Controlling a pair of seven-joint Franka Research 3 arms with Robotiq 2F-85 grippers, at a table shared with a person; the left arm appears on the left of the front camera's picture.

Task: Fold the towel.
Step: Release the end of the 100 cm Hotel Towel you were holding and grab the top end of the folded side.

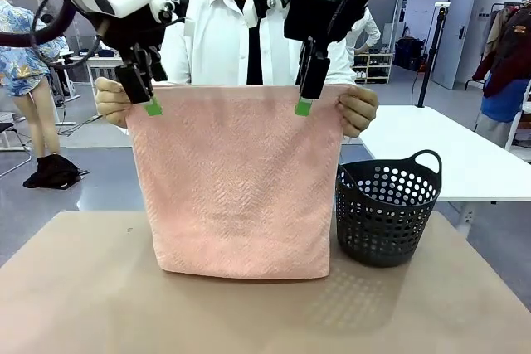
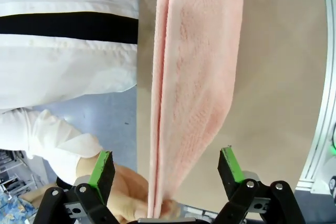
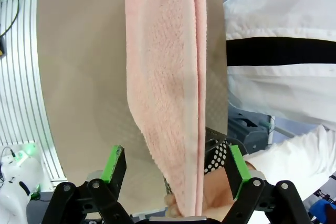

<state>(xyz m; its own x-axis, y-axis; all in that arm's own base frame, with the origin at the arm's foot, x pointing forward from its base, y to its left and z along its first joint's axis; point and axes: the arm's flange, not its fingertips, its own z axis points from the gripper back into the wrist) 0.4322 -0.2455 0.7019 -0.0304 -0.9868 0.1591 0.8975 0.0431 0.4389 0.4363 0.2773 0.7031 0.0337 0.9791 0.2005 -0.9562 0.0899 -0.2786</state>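
The pale salmon-pink terry cloth towel (image 1: 236, 188) hangs upright with its lower edge on the tan tabletop (image 1: 83, 288), a person's hand (image 1: 110, 101) pinching its top left corner and the other hand (image 1: 358, 110) its top right corner. Just inside those 2 hands, the left claw (image 1: 152, 105) and the right claw (image 1: 304, 105) each stand wide open astride the towel's top edge, green pads clear of the cloth, gripping nothing. A black perforated plastic basket (image 1: 387, 213) stands just beside the towel's right edge.
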